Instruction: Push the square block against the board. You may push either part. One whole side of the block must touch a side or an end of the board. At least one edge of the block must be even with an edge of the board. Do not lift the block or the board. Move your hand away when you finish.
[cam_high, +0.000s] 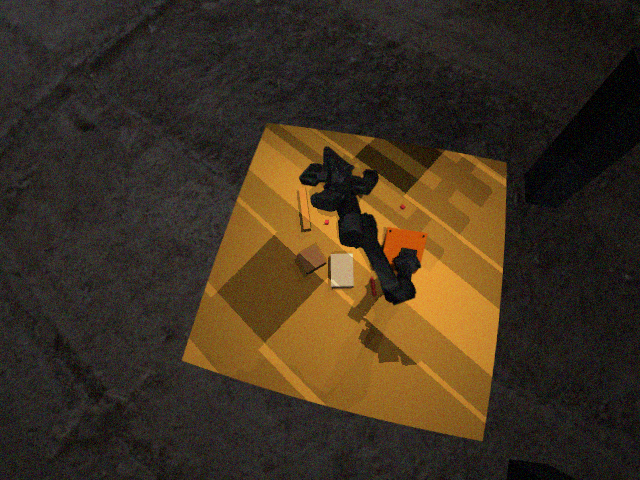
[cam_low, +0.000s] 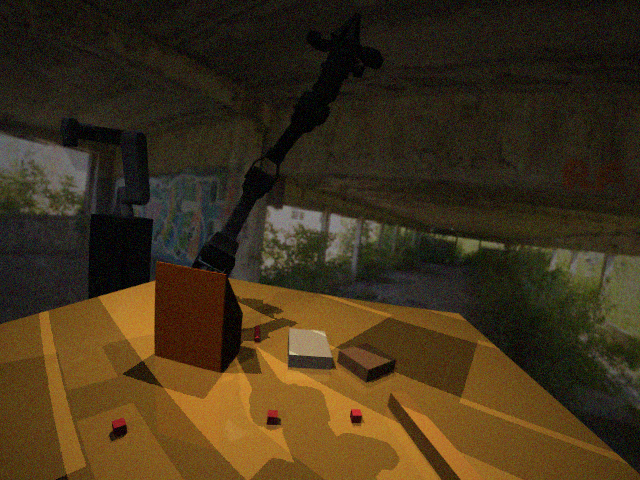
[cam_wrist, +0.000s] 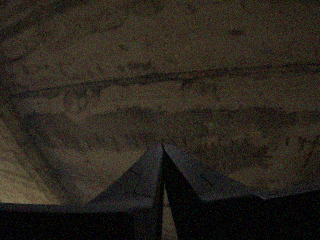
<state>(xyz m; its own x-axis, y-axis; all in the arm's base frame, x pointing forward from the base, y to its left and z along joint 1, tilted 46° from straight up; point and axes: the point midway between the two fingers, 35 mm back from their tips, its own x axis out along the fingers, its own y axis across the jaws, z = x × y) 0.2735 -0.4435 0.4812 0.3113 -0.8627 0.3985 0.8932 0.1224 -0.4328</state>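
Observation:
The brown square block (cam_high: 311, 257) (cam_low: 366, 361) lies flat on the table, turned at an angle. The long, narrow wooden board (cam_high: 305, 209) (cam_low: 431, 434) lies near it, with its near end a short gap away from the block. They do not touch. My gripper (cam_high: 327, 149) (cam_low: 356, 18) (cam_wrist: 162, 151) is shut and empty, its fingertips together in the wrist view. It is raised high above the table, well clear of the block and the board. The wrist view shows neither part.
A pale box (cam_high: 341, 269) (cam_low: 310, 347) lies just beside the block. An orange box (cam_high: 405, 240) (cam_low: 190, 317) stands by the arm's base. Small red cubes (cam_high: 326, 222) (cam_low: 272, 416) and a red piece (cam_high: 373, 286) (cam_low: 257, 333) lie on the table (cam_high: 289, 361).

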